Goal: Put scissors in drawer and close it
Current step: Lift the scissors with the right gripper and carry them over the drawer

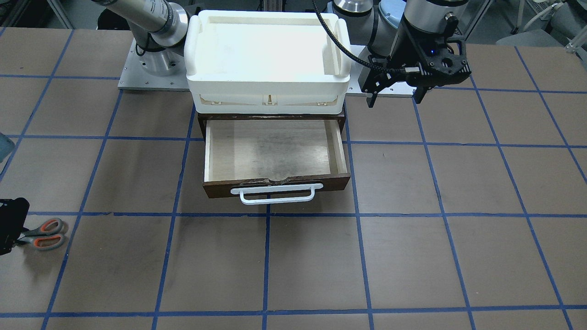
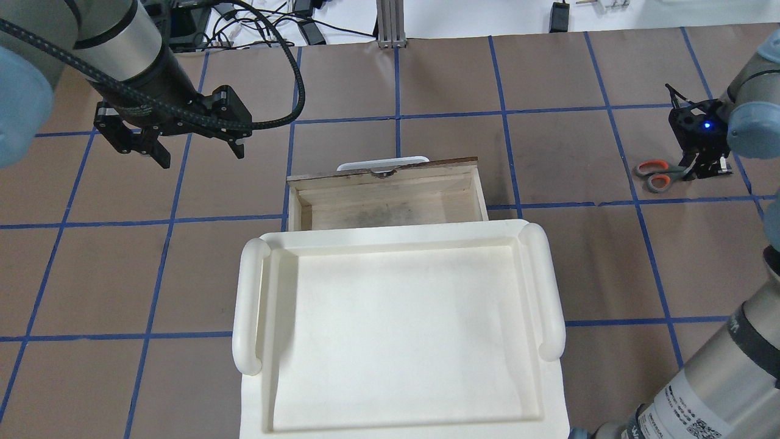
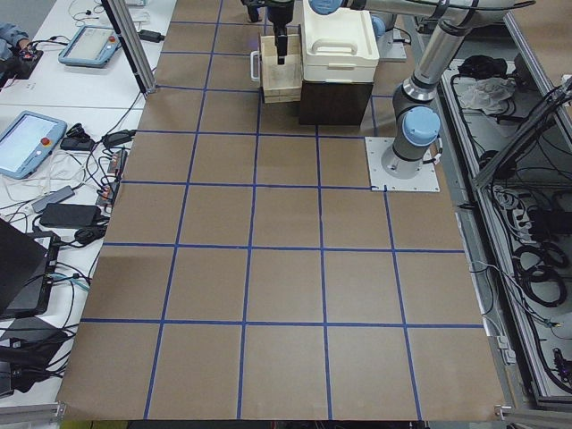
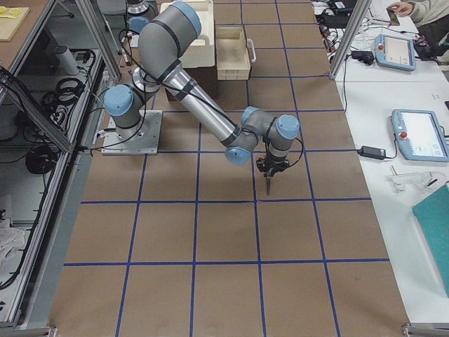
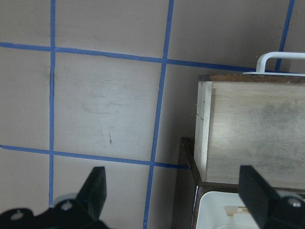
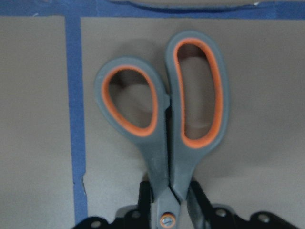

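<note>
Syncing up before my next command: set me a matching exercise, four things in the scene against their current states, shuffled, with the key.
Things:
1. scissors
2. drawer
3. left hand
4. right hand

States:
A. open, above bare table beside the drawer
B. pulled out, nothing inside
C. lying flat on the table
D. closed on the scissors near the pivot

Pairs: 1-C, 2-B, 3-A, 4-D
</note>
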Controlling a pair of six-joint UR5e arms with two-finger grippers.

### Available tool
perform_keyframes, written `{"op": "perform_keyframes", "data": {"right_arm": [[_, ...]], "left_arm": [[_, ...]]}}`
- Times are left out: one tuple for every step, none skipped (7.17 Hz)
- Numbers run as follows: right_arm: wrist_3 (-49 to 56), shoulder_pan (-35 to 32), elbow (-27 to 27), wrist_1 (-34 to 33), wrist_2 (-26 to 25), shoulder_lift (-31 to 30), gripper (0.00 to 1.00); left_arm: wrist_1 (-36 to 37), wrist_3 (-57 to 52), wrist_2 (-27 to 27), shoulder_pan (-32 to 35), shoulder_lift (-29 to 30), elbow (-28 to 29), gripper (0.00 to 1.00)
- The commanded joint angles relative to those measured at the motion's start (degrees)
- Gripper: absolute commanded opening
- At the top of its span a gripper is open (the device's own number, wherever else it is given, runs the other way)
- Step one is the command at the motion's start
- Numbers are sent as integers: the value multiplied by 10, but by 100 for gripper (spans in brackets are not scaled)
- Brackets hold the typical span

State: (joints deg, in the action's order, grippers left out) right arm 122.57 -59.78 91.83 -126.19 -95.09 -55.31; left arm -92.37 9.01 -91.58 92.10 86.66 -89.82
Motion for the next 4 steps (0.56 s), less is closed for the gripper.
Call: {"op": "perform_keyframes", "data": {"right_arm": [[-4,-2,-14,0,-18,-8,0],[-3,-2,-35,12,-19,-28,0],[-4,-6,-47,34,-15,-52,0],[-6,-9,-54,57,-2,-88,0]], "left_arm": [[0,0,0,0,0,0,100],[0,0,0,0,0,0,100],[0,0,0,0,0,0,100],[0,0,0,0,0,0,100]]}}
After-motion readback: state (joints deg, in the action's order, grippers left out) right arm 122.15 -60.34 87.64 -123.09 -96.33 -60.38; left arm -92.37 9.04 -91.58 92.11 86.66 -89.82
